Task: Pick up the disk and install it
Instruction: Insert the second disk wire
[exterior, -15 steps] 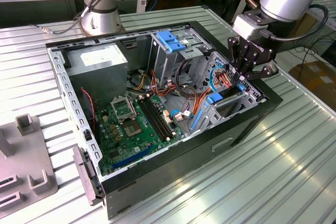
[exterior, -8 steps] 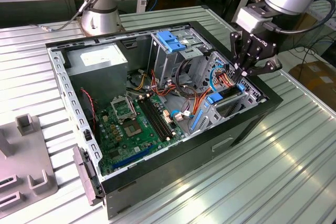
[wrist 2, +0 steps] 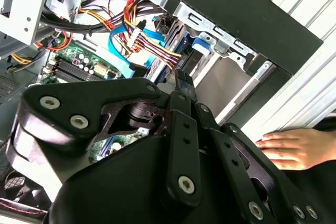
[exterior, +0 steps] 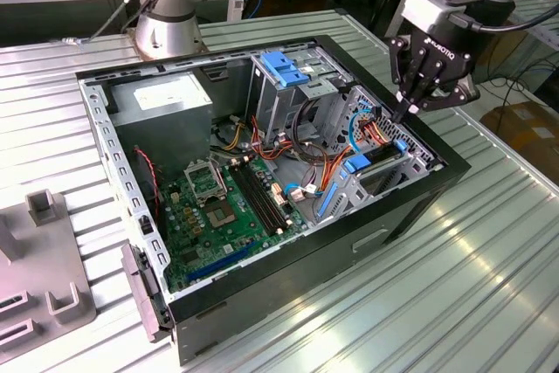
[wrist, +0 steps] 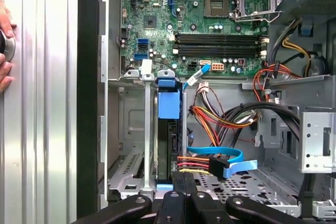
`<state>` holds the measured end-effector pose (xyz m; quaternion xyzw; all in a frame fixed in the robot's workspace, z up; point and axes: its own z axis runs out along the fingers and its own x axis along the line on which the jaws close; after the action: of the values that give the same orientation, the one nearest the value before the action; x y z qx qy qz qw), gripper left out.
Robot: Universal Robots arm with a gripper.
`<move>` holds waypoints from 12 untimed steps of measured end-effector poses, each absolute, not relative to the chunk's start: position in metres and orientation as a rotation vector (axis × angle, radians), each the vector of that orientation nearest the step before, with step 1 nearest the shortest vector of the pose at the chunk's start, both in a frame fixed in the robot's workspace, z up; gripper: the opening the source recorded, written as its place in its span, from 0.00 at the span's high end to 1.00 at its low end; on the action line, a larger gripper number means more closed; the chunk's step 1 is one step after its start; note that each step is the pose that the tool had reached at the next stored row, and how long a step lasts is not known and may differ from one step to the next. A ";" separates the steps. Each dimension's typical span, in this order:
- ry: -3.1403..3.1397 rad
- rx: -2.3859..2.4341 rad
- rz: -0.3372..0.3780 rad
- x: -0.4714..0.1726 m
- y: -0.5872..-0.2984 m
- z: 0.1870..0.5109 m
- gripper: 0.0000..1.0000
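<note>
The disk (exterior: 381, 155) stands on edge in the drive bay at the exterior view's right end of the open computer case (exterior: 419, 207). Its dark body (wrist: 169, 145) sits between metal bay walls, with a bright blue carrier tab (wrist: 169, 103) at one end. My gripper (exterior: 409, 113) hangs just above the disk's far end. The fingers are shut together with nothing between them, their tips (wrist: 178, 181) right at the disk's end. In the second wrist view my gripper (wrist 2: 184, 78) points down at the blue carrier (wrist 2: 202, 44).
Bundled cables (wrist: 220, 119) and a blue ribbon cable (wrist: 231, 158) run beside the bay. A fixed blue bracket (exterior: 284, 67) tops the metal cage. The motherboard (exterior: 218, 207) lies in the case. A person's hand (wrist 2: 294, 148) rests on the slatted table (exterior: 489, 286). A grey fixture (exterior: 44, 259) lies at the left.
</note>
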<state>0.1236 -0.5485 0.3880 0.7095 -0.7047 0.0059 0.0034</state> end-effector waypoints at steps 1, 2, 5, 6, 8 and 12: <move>-2.209 2.224 0.018 0.123 -0.548 0.388 0.89; -2.209 2.224 0.018 0.121 -0.548 0.388 0.89; -2.209 2.224 0.018 0.116 -0.545 0.388 0.89; -2.209 2.224 0.018 0.116 -0.542 0.389 0.89; -2.207 2.223 0.021 0.116 -0.532 0.390 0.89; -2.201 2.216 0.035 0.116 -0.521 0.393 0.89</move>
<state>0.1161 -0.5211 0.3933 0.7095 -0.7046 0.0112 0.0090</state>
